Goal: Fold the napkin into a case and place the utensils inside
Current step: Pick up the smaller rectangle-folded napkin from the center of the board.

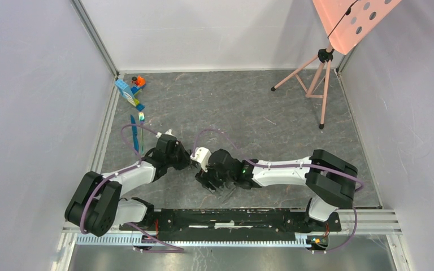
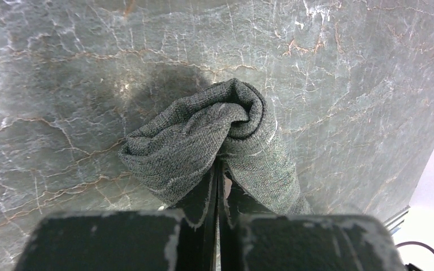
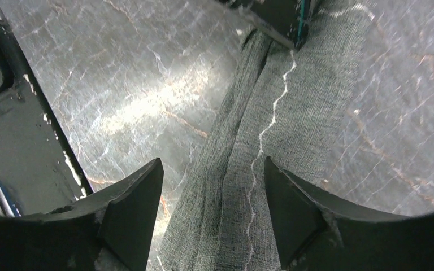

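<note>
The dark grey napkin [image 2: 203, 141] is bunched, its pale stitched line [image 3: 265, 130] running along it in the right wrist view. My left gripper [image 2: 217, 169] is shut on a fold of the napkin, which curls over its tips. My right gripper [image 3: 212, 175] is open, its fingers [image 3: 135, 203] straddling the napkin strip [image 3: 231, 197] from above. In the top view both grippers, the left [image 1: 187, 161] and the right [image 1: 206, 178], meet near the table's front middle and hide the cloth. The blue knife [image 1: 134, 135] and the fork with a rainbow-green head [image 1: 141, 117] lie at the left.
Blue and orange toy blocks [image 1: 131, 90] sit at the back left. A pink tripod [image 1: 316, 79] stands at the back right. A black base rail [image 1: 231, 217] runs along the near edge, also seen in the right wrist view [image 3: 11, 130]. Grey walls enclose the marbled table.
</note>
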